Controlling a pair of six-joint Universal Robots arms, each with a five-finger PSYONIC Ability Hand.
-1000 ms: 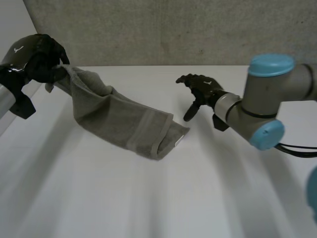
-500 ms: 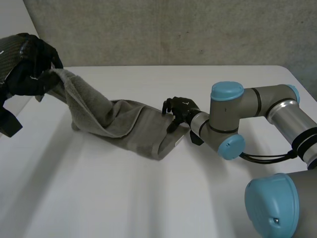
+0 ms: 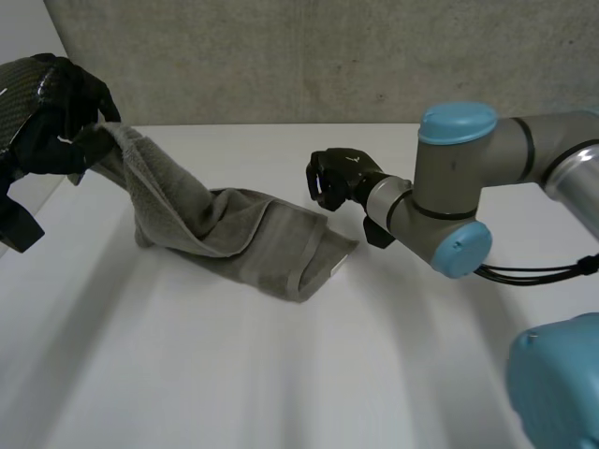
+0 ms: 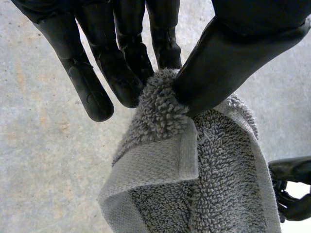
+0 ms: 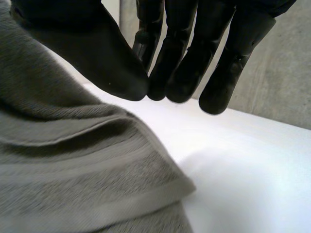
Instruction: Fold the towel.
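Observation:
The grey towel (image 3: 234,234) lies bunched in the middle of the white table (image 3: 281,374), one end lifted up to the left. My left hand (image 3: 56,112) holds that raised end above the table's left edge. In the left wrist view the thumb (image 4: 233,58) pinches a towel (image 4: 204,184) corner against the fingers. My right hand (image 3: 339,178) hovers just over the towel's far right corner. Seen from the right wrist, the hand (image 5: 97,53) has thumb and fingertips (image 5: 180,87) pressed together with nothing between them, and the towel (image 5: 73,170) lies below, apart from them.
A grey wall (image 3: 328,56) runs behind the table's far edge. The right arm (image 3: 468,187) reaches in across the table's right side. Bare tabletop spreads in front of the towel.
The right hand reached the towel's far right corner, then rose slightly off it while its fingers closed empty. The left hand has stayed raised with its pinched corner.

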